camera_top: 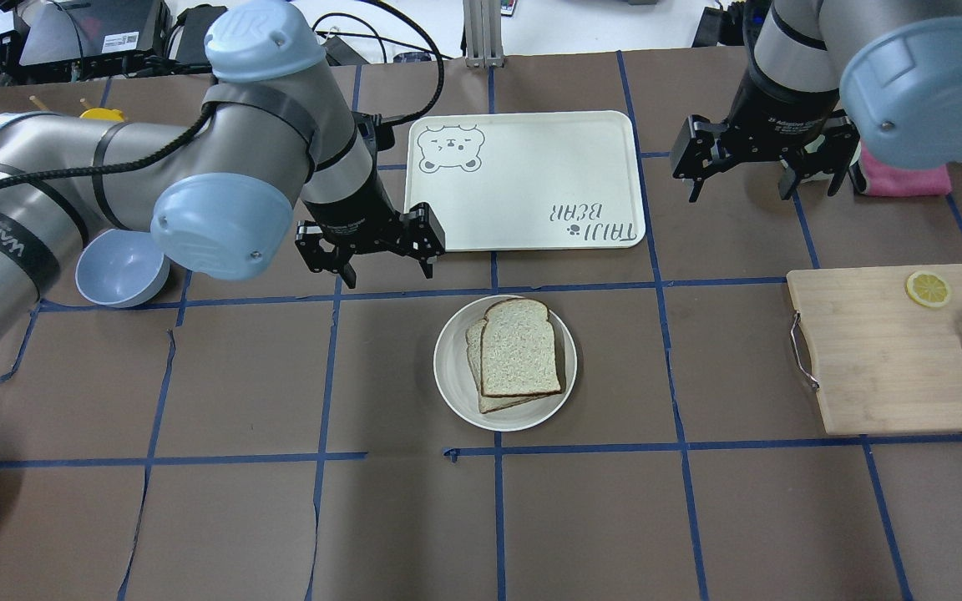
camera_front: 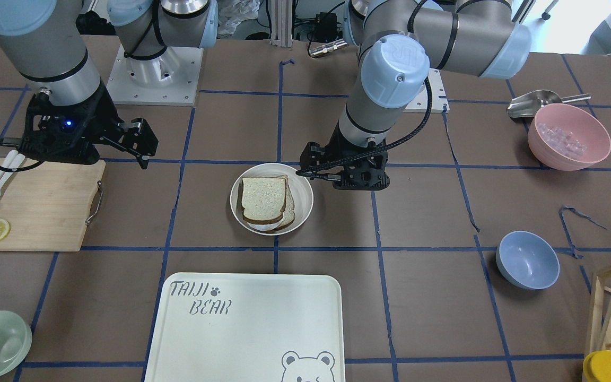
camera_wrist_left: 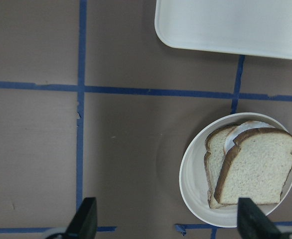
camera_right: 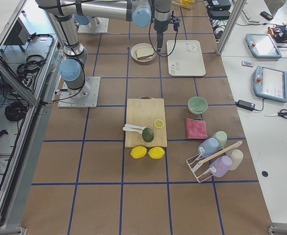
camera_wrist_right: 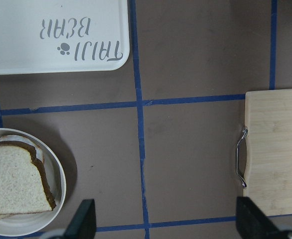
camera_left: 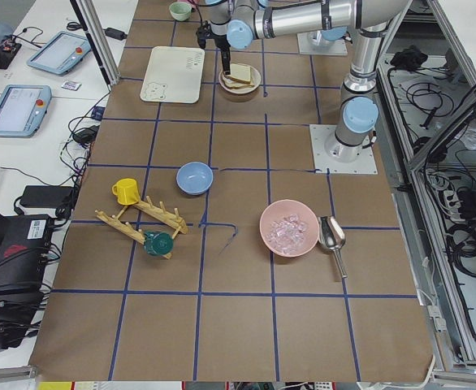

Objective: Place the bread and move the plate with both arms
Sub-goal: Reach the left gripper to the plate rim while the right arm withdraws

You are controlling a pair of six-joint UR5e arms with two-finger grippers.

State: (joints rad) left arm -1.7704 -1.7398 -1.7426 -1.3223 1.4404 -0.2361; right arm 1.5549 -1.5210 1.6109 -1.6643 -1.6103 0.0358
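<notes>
The bread, a speckled slice with a dark brown crust, lies on top of a second slice on the round cream-white plate in the middle of the table. Something white shows between the slices. The bread and plate show in the left wrist view, and the bread in the right wrist view. My left gripper is open and empty, above the table beside the plate's far-left side. My right gripper is open and empty, farther off to the plate's right.
The bear-print tray lies just beyond the plate. A wooden cutting board with a lemon slice, an avocado and white cutlery is at the right. A blue bowl sits under my left arm. A pink bowl holds ice.
</notes>
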